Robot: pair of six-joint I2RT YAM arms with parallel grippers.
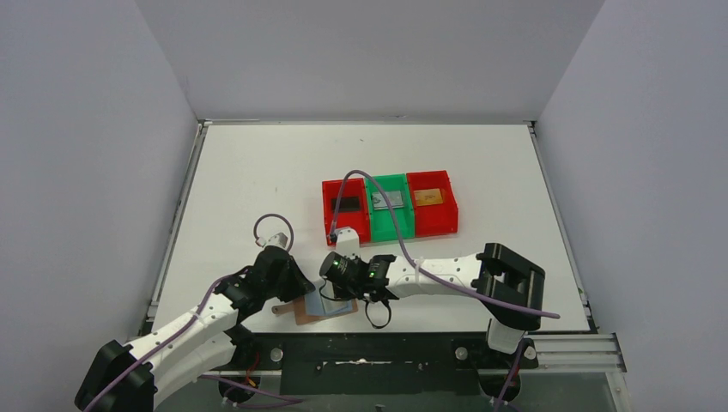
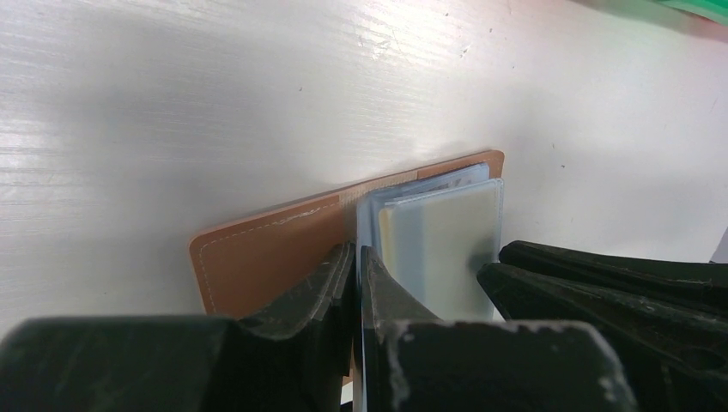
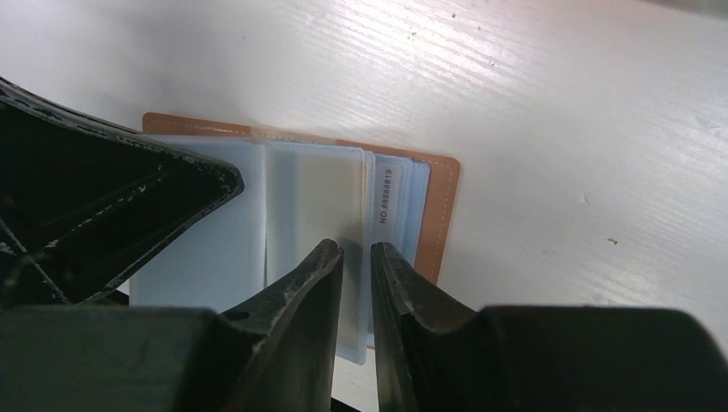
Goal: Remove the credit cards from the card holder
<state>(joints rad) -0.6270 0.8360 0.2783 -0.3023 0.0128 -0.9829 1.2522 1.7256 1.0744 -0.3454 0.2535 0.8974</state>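
Card holder point(image 1: 302, 313) open, tan cover w/ clear sleeves point(image 3: 313, 197), L end effector point(image 2: 359, 279) pinching it, R end effector point(image 3: 356, 279) nipping one sleeve

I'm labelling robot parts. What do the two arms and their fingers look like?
Both the left arm and right arm have white link shells with black joint housings. A grey-purple cable loops along each. The fingers are matte black, tapered and scuffed. Green lights glow at the right wrist.

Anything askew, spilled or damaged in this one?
Nothing stands out. The card holder lies open on the table, its clear sleeves fanned but intact, and the three bins sit in a tidy row, each holding one card.
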